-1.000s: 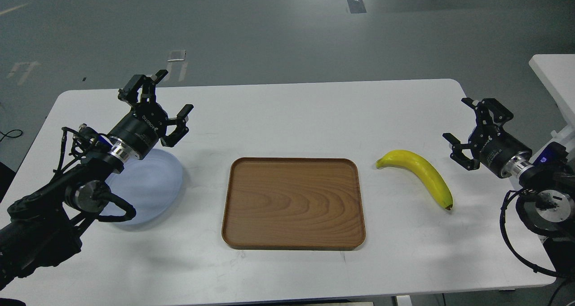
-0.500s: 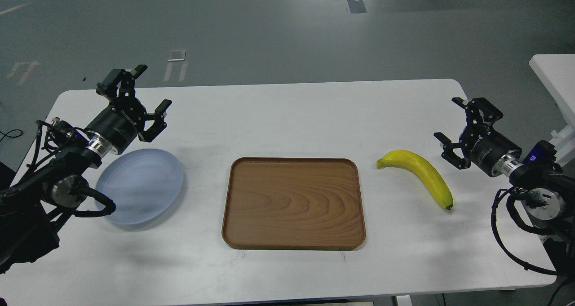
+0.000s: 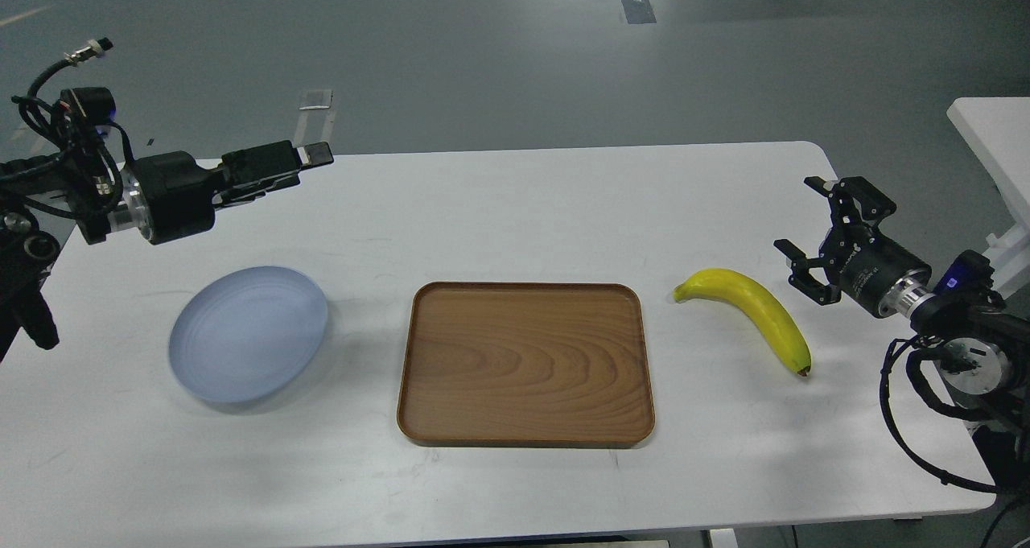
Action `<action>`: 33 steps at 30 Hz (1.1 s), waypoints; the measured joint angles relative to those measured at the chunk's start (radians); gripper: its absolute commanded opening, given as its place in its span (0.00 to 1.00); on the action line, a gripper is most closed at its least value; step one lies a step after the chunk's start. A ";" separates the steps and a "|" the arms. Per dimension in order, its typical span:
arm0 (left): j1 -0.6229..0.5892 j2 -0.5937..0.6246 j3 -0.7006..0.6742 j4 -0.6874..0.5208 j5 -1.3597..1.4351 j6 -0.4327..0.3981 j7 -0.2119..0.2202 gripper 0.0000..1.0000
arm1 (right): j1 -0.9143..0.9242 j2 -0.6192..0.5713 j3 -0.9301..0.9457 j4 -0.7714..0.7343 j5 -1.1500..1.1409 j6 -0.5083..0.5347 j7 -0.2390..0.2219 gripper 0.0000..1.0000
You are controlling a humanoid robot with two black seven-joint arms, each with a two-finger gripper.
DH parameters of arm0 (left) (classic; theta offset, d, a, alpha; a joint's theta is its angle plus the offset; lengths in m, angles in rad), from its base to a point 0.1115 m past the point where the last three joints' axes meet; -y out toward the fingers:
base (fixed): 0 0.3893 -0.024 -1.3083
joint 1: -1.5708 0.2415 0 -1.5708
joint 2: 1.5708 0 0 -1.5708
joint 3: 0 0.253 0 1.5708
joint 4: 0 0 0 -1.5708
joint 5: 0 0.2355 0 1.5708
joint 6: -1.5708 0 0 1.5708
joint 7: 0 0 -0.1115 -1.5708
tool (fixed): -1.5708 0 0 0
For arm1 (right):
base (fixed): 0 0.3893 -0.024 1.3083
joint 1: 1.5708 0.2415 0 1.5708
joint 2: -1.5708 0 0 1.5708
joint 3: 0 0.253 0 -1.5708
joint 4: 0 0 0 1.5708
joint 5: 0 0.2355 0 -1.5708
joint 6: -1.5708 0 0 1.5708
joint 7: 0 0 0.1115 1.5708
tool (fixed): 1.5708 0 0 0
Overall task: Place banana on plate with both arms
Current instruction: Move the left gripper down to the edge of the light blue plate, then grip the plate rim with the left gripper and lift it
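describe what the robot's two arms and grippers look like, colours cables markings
Both arms are black. The left gripper has black fingers, a silver ring behind its cylindrical wrist body, and loose black cables ending in a silver connector. The right gripper has black angular fingers, small white lettering on its cylindrical body, a silver wrist ring, a blue light and looping black cables.

L arm (image 3: 161,194) swung up off plate (image 3: 249,335), jaws now edge-on.

Plate (image 3: 248,335) left of tray (image 3: 525,364) (banana (image 3: 754,309) right), apparently apart.
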 measured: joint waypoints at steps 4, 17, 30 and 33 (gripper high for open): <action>0.027 0.037 0.061 0.020 0.254 0.039 0.000 0.99 | 0.003 0.000 0.000 0.002 0.000 0.000 0.000 1.00; 0.104 0.039 0.309 0.302 0.226 0.268 0.000 0.92 | 0.005 0.000 0.000 0.000 -0.001 0.000 0.000 1.00; 0.170 0.027 0.311 0.371 0.168 0.275 0.000 0.65 | 0.005 0.000 0.000 0.000 -0.001 0.000 0.000 1.00; 0.172 0.019 0.311 0.371 0.159 0.274 0.000 0.51 | 0.005 0.000 0.000 0.000 -0.001 0.000 0.000 1.00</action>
